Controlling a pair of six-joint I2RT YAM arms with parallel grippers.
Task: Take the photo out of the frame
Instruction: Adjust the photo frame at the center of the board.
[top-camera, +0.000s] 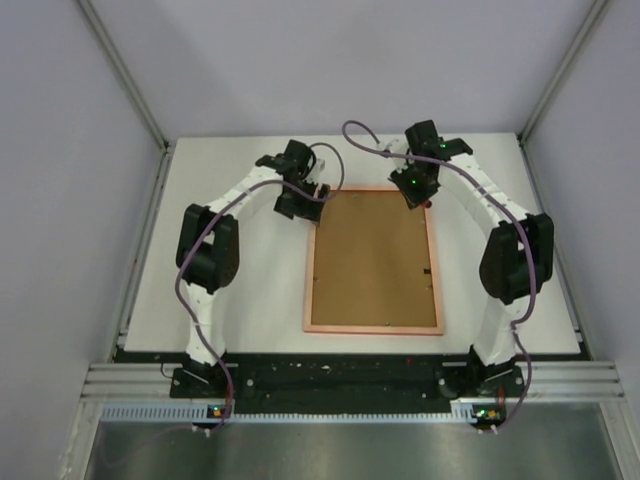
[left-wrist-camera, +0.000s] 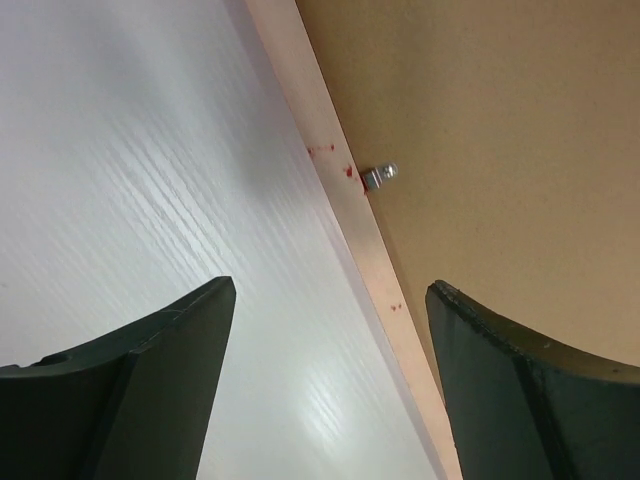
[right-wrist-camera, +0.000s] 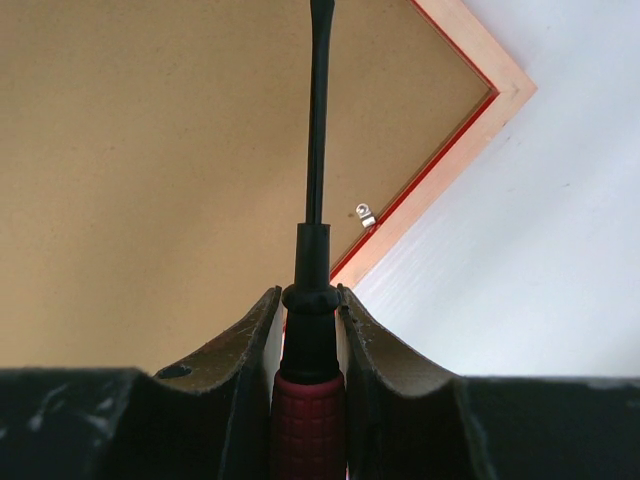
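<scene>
— How far along?
— Barely starting, I'm judging: the frame (top-camera: 372, 328) is lying face down on the table (top-camera: 240, 300), the backing board (top-camera: 372, 258) sitting inside, a metal tab (right-wrist-camera: 366, 215) pinning it; the photo, presumably beneath, isn't showing
— Your pincers?
— My right gripper (right-wrist-camera: 308, 300) is pinching a screwdriver (right-wrist-camera: 318, 150) at the frame's 1 o'clock corner; my left gripper (left-wrist-camera: 330, 290) is gaping empty at 11 o'clock

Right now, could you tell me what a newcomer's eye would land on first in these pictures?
The picture frame lies face down on the white table, brown back up. At its far right corner the right gripper is shut on a red-handled screwdriver, its black shaft over the back. By the far left edge, the left gripper is open above the rim, near a small metal clip.
</scene>
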